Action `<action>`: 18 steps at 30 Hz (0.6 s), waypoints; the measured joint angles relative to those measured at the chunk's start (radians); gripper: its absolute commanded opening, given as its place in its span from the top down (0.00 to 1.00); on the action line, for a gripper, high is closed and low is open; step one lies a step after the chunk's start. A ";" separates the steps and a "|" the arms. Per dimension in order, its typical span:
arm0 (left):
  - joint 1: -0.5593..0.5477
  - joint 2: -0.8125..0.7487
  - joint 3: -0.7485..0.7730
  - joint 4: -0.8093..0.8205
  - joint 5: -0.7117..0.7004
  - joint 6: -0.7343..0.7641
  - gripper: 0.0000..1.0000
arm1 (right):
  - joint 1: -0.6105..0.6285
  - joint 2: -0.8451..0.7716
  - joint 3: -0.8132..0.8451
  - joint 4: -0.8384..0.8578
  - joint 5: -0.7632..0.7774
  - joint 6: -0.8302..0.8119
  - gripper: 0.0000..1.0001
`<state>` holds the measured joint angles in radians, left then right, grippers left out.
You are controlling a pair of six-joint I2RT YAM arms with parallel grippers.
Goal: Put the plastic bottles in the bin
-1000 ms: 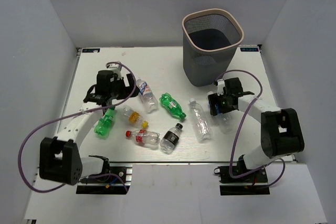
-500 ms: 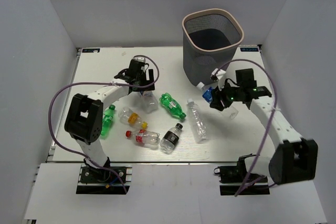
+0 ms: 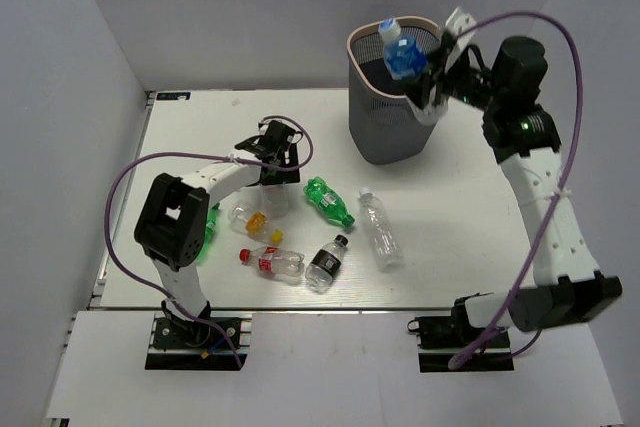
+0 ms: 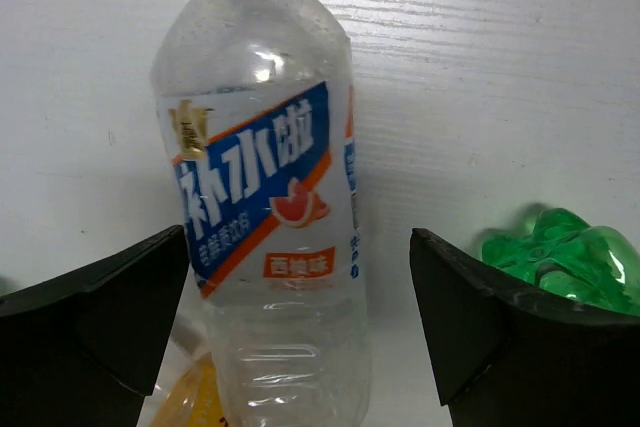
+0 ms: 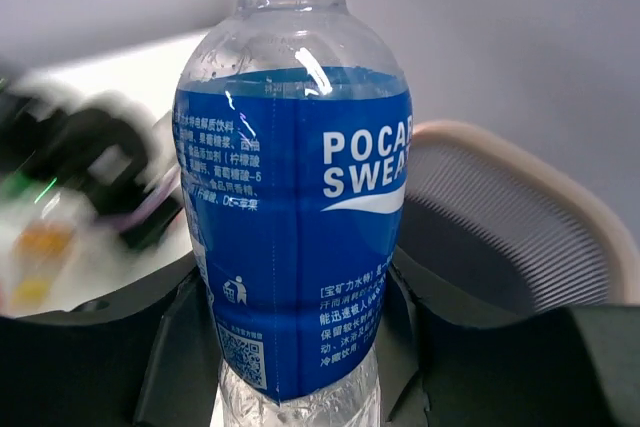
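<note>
1. Currently the right gripper [image 3: 428,75] is clamping the Pocari Sweat bottle [image 3: 402,52] high near the rim of the bin [image 3: 380,137], risking a bounce out.
2. The left gripper [image 3: 275,145] is gaping around a blue-labelled bottle [image 4: 262,207] lying on the table [image 3: 460,207], risking nudging it.

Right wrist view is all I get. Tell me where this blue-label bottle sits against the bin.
Observer: In the top view, the blue-label bottle, gripped in the right hand, shows over the mouth of the bin, toward its right rim.
Operator: Report the left hand.
Observer: The left hand is open, and a clear bottle with a blue-and-orange label lies on the table between its fingers, ungripped.
Operator: Count the bottles on the table.
Observer: Seven, that one included. One green bottle is partly hidden by the left arm.
</note>
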<state>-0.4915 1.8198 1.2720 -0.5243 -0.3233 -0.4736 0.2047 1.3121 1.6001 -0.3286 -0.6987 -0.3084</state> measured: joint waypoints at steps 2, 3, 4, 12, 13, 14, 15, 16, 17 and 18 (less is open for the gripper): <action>-0.008 0.000 0.000 -0.011 -0.009 -0.015 0.00 | -0.002 0.090 0.085 0.095 0.069 0.081 0.91; -0.012 0.000 0.000 -0.015 -0.011 -0.020 0.00 | -0.004 0.148 0.150 0.116 0.098 0.110 0.91; -0.015 0.000 0.000 -0.017 -0.013 -0.025 0.00 | -0.006 0.219 0.227 0.146 0.124 0.138 0.86; -0.028 -0.020 -0.021 -0.010 -0.017 -0.037 0.00 | -0.020 0.486 0.289 0.274 0.217 0.247 0.10; -0.028 -0.026 -0.027 -0.008 -0.017 -0.035 0.00 | -0.020 0.513 0.304 0.263 0.225 0.248 0.10; -0.028 -0.032 -0.034 -0.005 -0.017 -0.033 0.00 | -0.021 0.539 0.324 0.250 0.232 0.246 0.10; -0.028 -0.037 -0.039 -0.004 -0.017 -0.031 0.00 | -0.022 0.562 0.344 0.239 0.238 0.244 0.10; -0.028 -0.040 -0.042 -0.003 -0.017 -0.027 0.00 | -0.022 0.577 0.353 0.228 0.245 0.245 0.10; -0.028 -0.043 -0.047 0.001 -0.016 -0.021 0.00 | -0.024 0.581 0.351 0.216 0.252 0.247 0.10; -0.028 -0.047 -0.053 0.003 -0.017 -0.015 0.00 | -0.027 0.579 0.341 0.207 0.253 0.250 0.10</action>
<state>-0.5194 1.7729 1.2194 -0.5213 -0.3401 -0.4889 0.1772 1.8912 1.9408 -0.1215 -0.4454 -0.0586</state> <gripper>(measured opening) 0.997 0.902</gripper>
